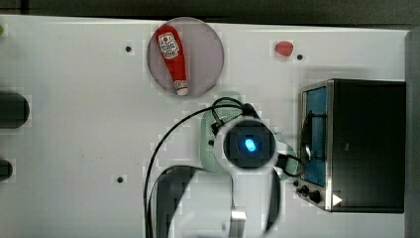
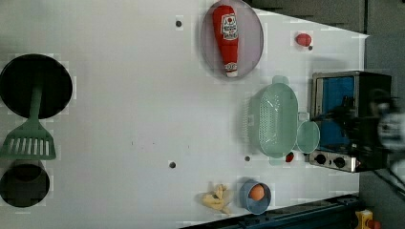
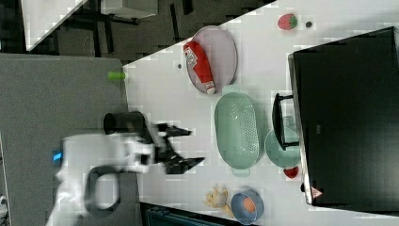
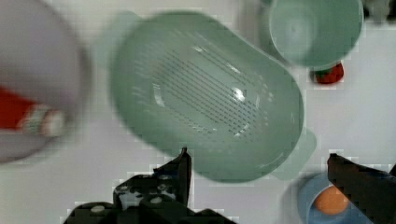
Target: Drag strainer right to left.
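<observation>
**Colleague:** Where was the strainer when you paused?

**Me:** The strainer (image 2: 278, 119) sat on the white table (image 2: 119, 109), just beside the mint mug (image 2: 308, 136) and the black toaster oven (image 2: 341, 119) on the left view's right, with the grey plate (image 2: 210, 52) carrying the ketchup bottle (image 2: 228, 39) close by one end tab. A small strawberry (image 4: 329, 74) lay next to the mug.

**Colleague:** And the jaws?

**Me:** Spread wide, pinching nothing. In the right view the gripper (image 3: 190, 147) hung clear of the strainer; from the wrist, one finger (image 4: 180, 172) lined up with the near rim.

**Colleague:** How did you mean to drag it well?

**Me:** My judgement was to lower one finger inside the basket wall, or straddle the rim, and pull slowly. A light plastic basket could tip or skate if hooked too high.

**Colleague:** Anything in the path?

**Me:** The table looked smooth and mostly bare towards the left view's left. Well apart stood a black pan (image 2: 36, 86) and a green spatula (image 2: 29, 140); the blue bowl (image 2: 255, 195) with an egg (image 2: 257, 192) lay off to one side, near the table edge.
</observation>
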Tool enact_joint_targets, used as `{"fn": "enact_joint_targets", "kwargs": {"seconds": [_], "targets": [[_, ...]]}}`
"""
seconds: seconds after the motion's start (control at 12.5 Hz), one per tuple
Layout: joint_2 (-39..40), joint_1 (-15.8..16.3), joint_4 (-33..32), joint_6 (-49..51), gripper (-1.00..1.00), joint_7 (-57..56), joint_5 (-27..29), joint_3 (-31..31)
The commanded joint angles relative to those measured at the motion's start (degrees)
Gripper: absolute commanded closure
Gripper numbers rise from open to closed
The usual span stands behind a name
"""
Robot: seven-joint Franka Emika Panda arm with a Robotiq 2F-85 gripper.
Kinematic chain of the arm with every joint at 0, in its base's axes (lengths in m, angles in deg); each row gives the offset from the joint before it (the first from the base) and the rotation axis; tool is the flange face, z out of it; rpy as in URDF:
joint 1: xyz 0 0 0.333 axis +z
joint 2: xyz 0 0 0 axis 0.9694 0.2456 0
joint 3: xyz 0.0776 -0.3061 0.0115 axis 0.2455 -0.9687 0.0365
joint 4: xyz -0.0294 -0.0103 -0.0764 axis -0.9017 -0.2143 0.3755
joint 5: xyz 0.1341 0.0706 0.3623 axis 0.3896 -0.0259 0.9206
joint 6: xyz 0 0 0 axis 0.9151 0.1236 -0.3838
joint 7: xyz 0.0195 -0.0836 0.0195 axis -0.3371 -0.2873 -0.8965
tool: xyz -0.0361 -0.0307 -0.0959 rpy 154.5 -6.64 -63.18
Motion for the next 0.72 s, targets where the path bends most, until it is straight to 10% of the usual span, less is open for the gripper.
{"fn": "enact_joint_targets", "kwargs": {"seconds": [0.08, 0.72], "targets": [[4.29, 0.82, -1.11, -7.17, -1.00, 14.00, -1.13, -0.05], [25.31, 2.54, -1.21, -32.45, -1.00, 28.54, -1.11, 1.39]]}}
